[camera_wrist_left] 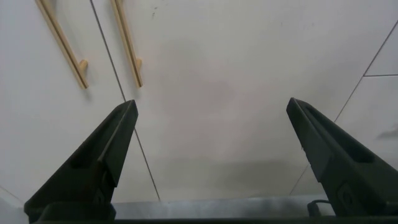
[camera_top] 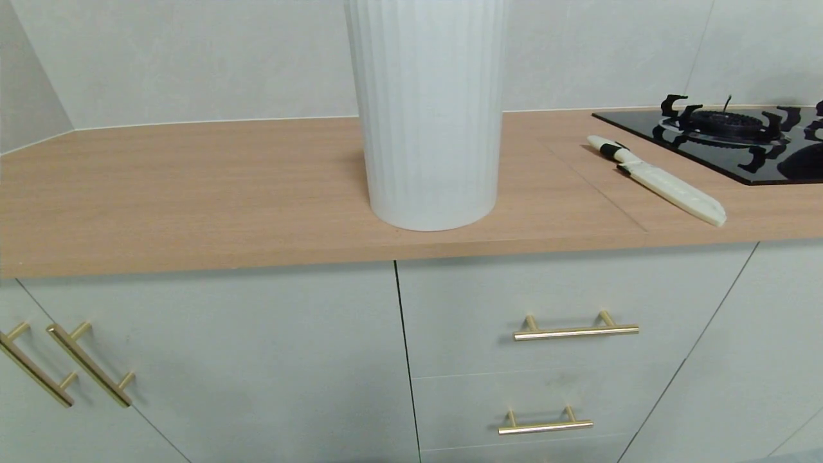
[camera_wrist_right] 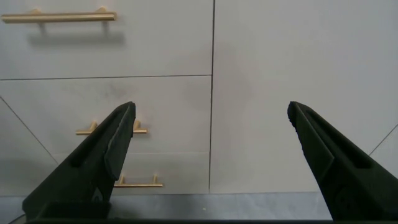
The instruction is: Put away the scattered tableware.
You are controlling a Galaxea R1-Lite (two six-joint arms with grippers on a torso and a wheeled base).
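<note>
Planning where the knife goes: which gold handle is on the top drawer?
The upper horizontal handle, just under the countertop; the lower horizontal handle sits a drawer below, and the two door handles are far left.

White knife (camera_top: pixel 656 180), black-banded, lying flat on counter (camera_top: pixel 193 193), right of upright ribbed white holder (camera_top: pixel 429 116)

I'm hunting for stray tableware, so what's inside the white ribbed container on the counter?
Only the ribbed outer wall of the container shows; its mouth lies above the frame, so the inside is hidden.
</note>
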